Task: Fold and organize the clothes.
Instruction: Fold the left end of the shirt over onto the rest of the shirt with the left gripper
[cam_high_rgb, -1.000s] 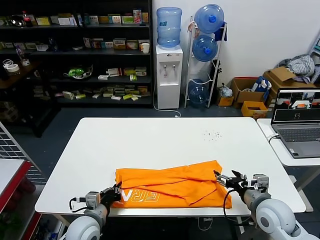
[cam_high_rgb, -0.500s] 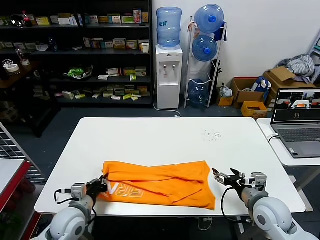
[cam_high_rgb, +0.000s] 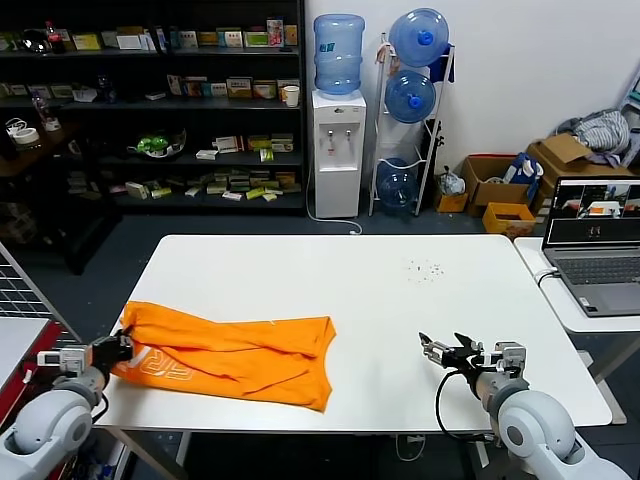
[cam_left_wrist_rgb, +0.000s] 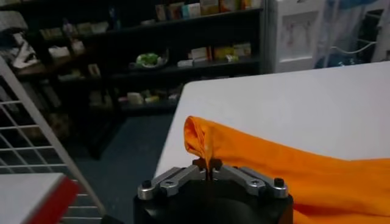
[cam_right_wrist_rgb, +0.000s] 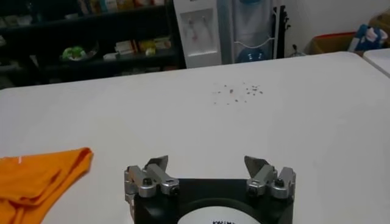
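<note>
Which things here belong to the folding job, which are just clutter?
Job:
orange T-shirt, bunched at the table's left edge
left gripper, shut on the shirt's edge
right gripper, open, off the shirt
white table

Clutter:
laptop
water dispenser
grey garment heap on boxes

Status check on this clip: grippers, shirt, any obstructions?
Left gripper shut on orange T-shirt at table's left edge. Right gripper open, empty, apart from shirt. Nothing in the way.
</note>
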